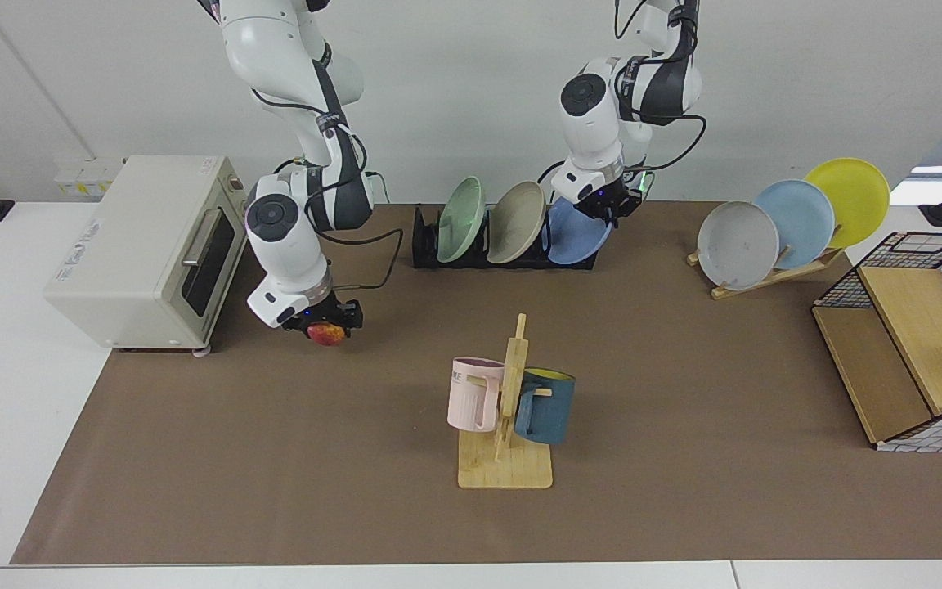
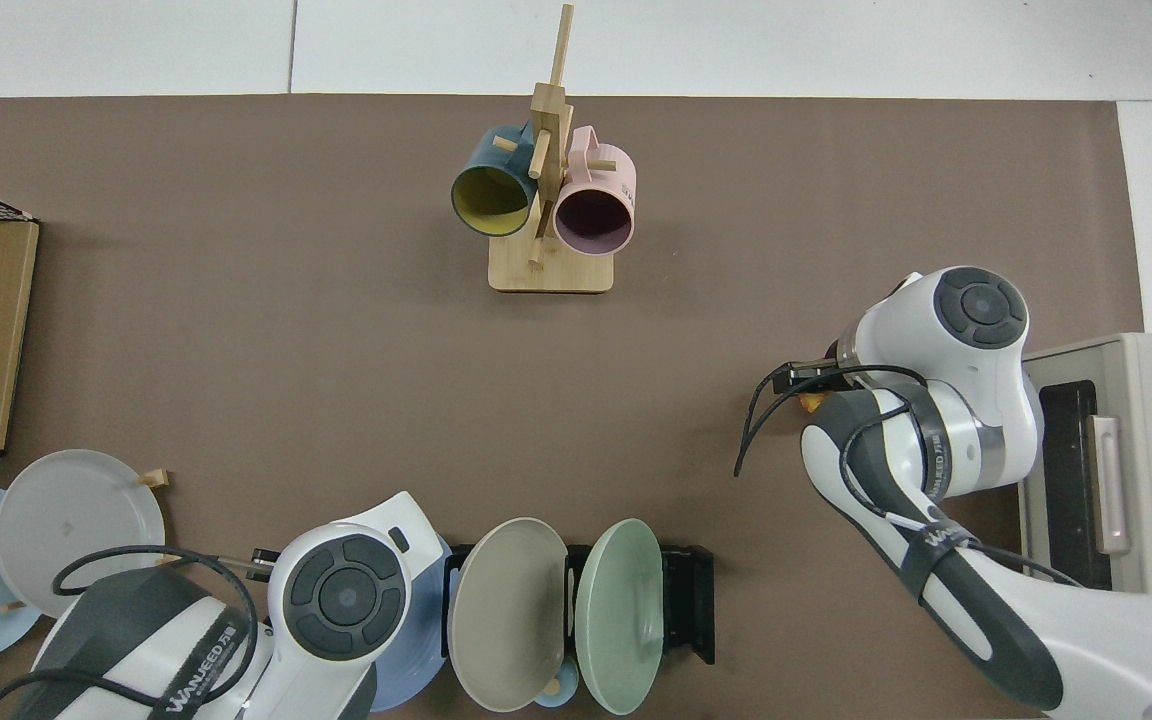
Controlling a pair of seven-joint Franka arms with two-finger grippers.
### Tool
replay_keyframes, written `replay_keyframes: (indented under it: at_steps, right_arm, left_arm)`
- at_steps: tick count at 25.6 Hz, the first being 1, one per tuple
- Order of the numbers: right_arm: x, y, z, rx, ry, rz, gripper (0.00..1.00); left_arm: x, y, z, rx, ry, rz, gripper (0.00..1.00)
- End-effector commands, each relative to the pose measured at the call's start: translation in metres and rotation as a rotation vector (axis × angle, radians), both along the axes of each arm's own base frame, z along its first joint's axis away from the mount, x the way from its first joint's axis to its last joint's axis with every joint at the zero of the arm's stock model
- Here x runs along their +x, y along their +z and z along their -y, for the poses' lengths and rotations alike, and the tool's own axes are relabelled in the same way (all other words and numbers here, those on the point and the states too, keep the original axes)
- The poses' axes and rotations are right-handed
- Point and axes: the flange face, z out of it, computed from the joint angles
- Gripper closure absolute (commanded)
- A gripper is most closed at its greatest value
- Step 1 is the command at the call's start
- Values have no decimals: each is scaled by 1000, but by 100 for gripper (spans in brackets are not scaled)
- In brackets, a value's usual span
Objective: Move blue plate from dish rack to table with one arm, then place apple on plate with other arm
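Observation:
The blue plate (image 1: 576,239) leans in the last slot of the black dish rack (image 1: 425,245), beside a beige and a green plate. My left gripper (image 1: 607,208) is shut on the blue plate's upper rim. In the top view that arm's wrist covers most of the blue plate (image 2: 428,640), next to the dish rack (image 2: 688,604). My right gripper (image 1: 325,325) is shut on the red-yellow apple (image 1: 325,334), held just above the brown mat of the table (image 1: 275,458) in front of the toaster oven. Only a sliver of the apple (image 2: 813,403) shows from above.
A cream toaster oven (image 1: 144,245) stands close beside the right arm. A wooden mug tree (image 1: 508,417) with a pink and a dark blue mug stands mid-mat. A wooden stand (image 1: 773,274) holds grey, pale blue and yellow plates. A wire basket (image 1: 912,343) sits at the edge.

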Motion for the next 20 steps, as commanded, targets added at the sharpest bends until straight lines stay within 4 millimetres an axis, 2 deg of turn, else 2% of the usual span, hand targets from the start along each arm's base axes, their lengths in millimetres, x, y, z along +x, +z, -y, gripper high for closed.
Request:
replay_keyframes:
  at_steps: [1, 6, 11, 17, 20]
  right_arm:
    - [5, 39, 5, -8, -25, 3, 100]
    - [2, 65, 13, -6, -37, 19, 100]
    - [4, 90, 14, -4, -39, 35, 100]
    - [9, 124, 17, -8, -39, 18, 100]
    - [7, 135, 18, -7, -38, 9, 100]
  left_arm:
    - [-1, 20, 4, 12, 15, -6, 100]
    - [-2, 49, 28, 21, -21, 21, 100]
    - [5, 70, 34, 17, -31, 59, 100]
    - [29, 93, 18, 53, -22, 137, 100]
    - [57, 106, 1, 28, 32, 158, 100]
